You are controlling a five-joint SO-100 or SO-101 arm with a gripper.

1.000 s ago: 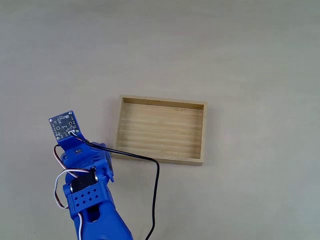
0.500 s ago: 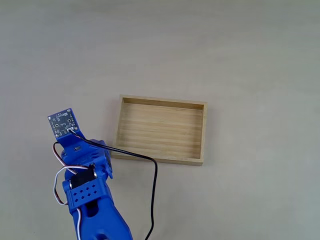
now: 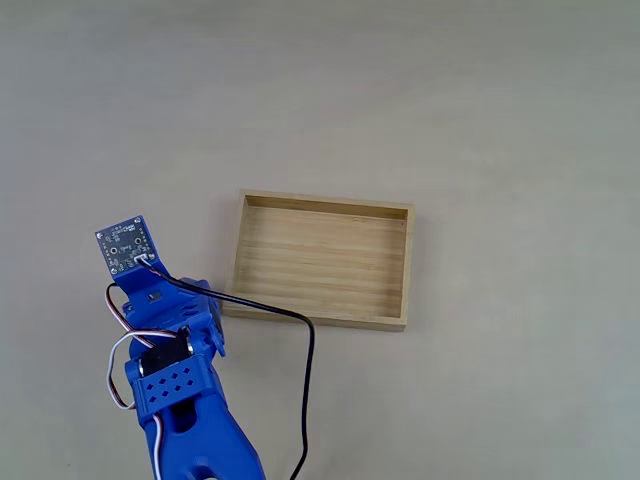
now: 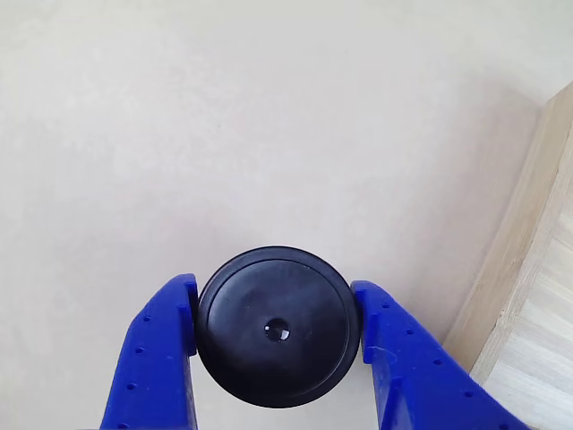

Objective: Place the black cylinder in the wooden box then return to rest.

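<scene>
Nothing has visibly moved in half a second. Gripper (image 4: 277,345) clamps the cylinder (image 4: 276,326) on the table (image 3: 480,110), beside the box (image 3: 322,318), ready to lift.

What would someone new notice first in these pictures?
In the other view, the black cylinder sits squeezed between the two blue fingers of the hand, low in the frame. In the fixed view, the wooden box lies empty at centre, with the blue arm at lower left.
</scene>
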